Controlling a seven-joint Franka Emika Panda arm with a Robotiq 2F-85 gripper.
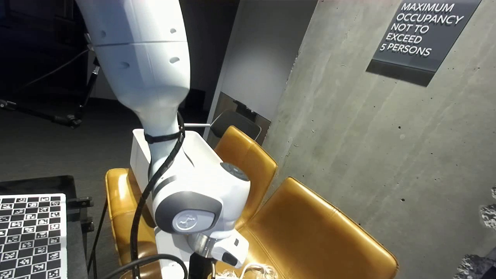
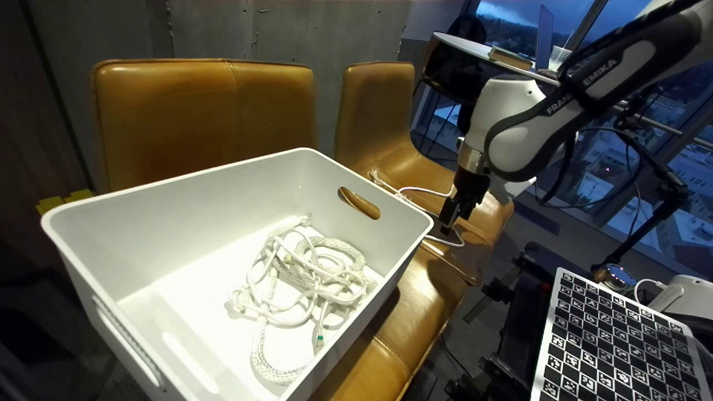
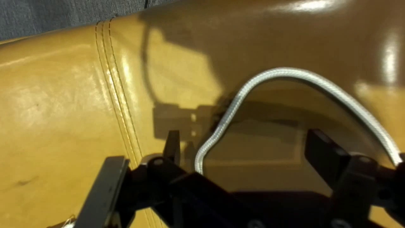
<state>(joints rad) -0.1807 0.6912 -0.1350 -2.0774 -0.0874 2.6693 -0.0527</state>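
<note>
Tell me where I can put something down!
The white bin has a bare patch between the tangled ropes and its left end in an exterior view. On the tan leather seat, it's mostly bare left of the stitched seam in the wrist view. It's crowded at those ropes and around the open claw, where a braided white cord loops.

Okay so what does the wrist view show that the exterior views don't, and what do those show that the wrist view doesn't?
Only the wrist view gives a clear look between the spread fingers of the gripper, plus a small dark scuff on the tan leather seat.

Only the exterior views show the robot arm, the checkered board, the white bin with tangled ropes inside, and the occupancy sign.

Shared: the gripper, the seat leather and the white rope lying on it.
</note>
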